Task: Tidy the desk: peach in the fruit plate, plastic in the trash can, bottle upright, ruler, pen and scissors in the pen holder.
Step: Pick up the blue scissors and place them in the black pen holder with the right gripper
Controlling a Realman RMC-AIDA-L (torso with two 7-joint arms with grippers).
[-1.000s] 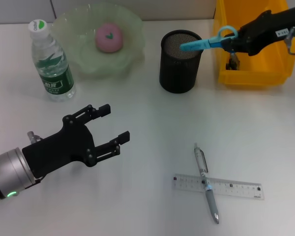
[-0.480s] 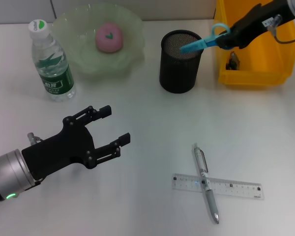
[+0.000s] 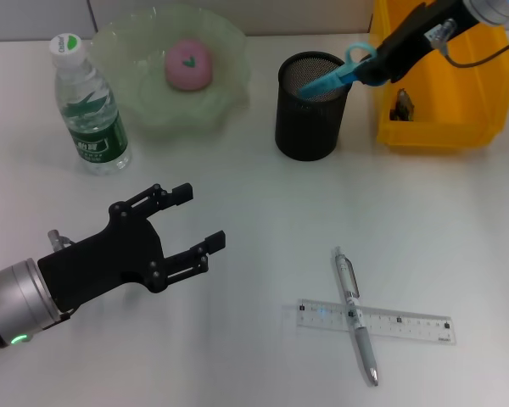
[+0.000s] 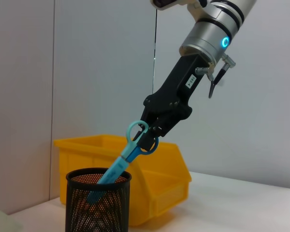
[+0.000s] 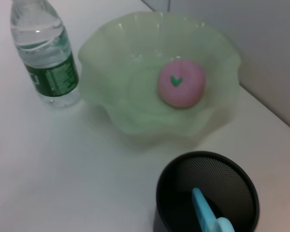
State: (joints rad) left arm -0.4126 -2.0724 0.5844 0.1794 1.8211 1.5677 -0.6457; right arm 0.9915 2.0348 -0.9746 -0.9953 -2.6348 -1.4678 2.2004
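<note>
Since the earlier frames the right end effector (image 3: 375, 66) has been tilted and lowered, so the blades of the scissors (image 3: 331, 78) are now inside the pen holder (image 3: 310, 107); the handles are gripped by it. Behind and beside this end effector the trash can (image 3: 441, 127) stands, with something dark inside. Further to its side, the peach (image 3: 187, 65) is already in the fruit plate (image 3: 144, 93) and the bottle (image 3: 86, 106) is upright. The left end effector (image 3: 187, 222) is held open above the tabletop (image 3: 263, 212). Near it, the ruler (image 3: 390, 322) and the pen (image 3: 355, 314), which is lying across it, are still to be collected.
</note>
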